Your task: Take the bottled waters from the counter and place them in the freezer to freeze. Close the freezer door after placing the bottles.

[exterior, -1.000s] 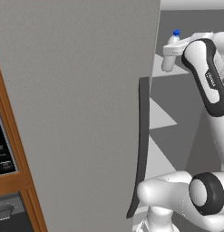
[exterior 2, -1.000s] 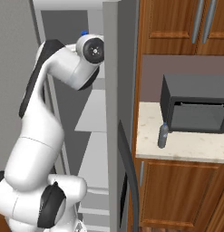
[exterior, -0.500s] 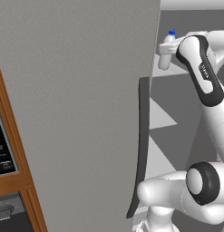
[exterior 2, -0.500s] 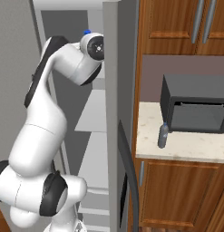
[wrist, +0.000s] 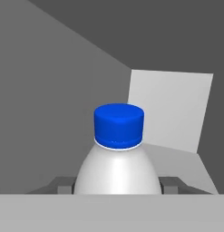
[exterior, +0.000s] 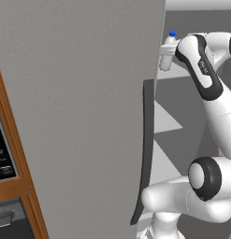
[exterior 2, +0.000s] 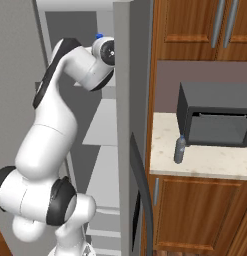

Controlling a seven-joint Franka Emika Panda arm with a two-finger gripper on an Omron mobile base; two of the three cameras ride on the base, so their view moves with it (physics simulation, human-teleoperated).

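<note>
the gripper (wrist: 117,185) is closed around the whitish-clear bottle (wrist: 117,170), whose shoulders rise between the two small dark finger tips (wrist: 61,184) at the bottom of the hand view, its blue cap (wrist: 119,125) pointing up into the grey inside of the freezer (wrist: 63,90). beyond the cap a pale shelf (wrist: 170,111) stands out against the darker walls. in the left base view the same bottle (exterior: 168,50) shows high up, just past the edge of the freezer door (exterior: 79,116), held at the end of the arm (exterior: 203,70), which bends back down to the base at the lower right. the door stands open and fills most of that view, with its long dark handle (exterior: 145,149) running down its edge. in the right base view the arm (exterior 2: 60,125) reaches up into the open freezer (exterior 2: 102,145), and only the blue cap (exterior 2: 99,36) peeks over the wrist; pale shelves (exterior 2: 107,175) step down below it. to the right of the fridge, the smoky grey bottle (exterior 2: 179,149) stands upright on the counter (exterior 2: 205,160), just in front of the left corner of the dark microwave (exterior 2: 215,115), with brown wooden cabinets (exterior 2: 195,215) beneath and above.
</note>
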